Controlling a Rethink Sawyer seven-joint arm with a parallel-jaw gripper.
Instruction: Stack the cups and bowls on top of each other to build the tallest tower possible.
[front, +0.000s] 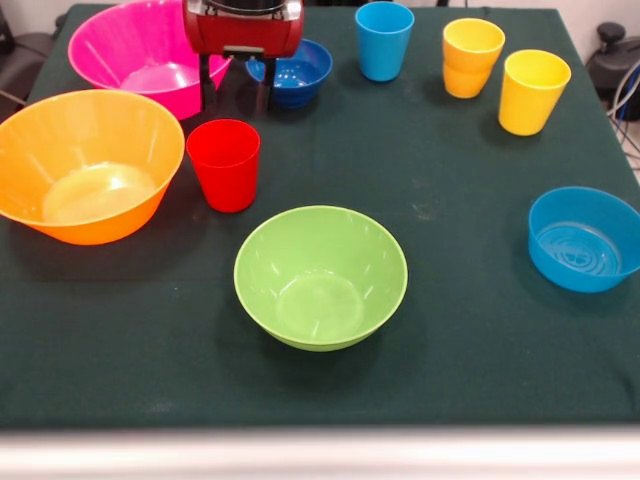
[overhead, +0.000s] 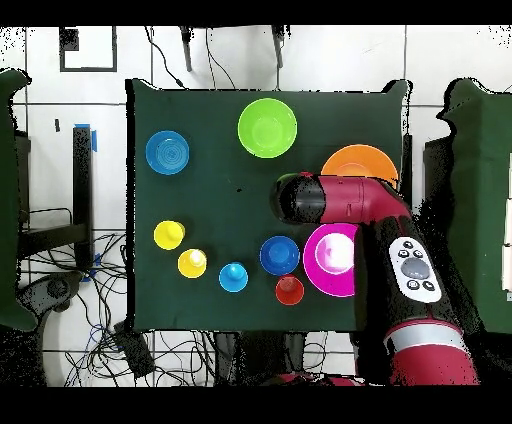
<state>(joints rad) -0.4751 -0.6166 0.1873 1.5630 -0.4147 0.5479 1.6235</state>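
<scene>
While the pincer (front: 238, 82) hangs open, the dark blue bowl (front: 298, 72) sits just beside it.

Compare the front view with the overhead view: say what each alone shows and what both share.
Only the front view shows the fingers of the hand. Its two dark fingers are apart and empty, and it hangs between the pink bowl and the dark blue bowl. Only the overhead view shows the red and black arm stretched over the table, covering part of the orange bowl, and the tiled floor around the table. Both show the green bowl, the light blue bowl and the light blue cup standing apart on the dark green cloth.
</scene>
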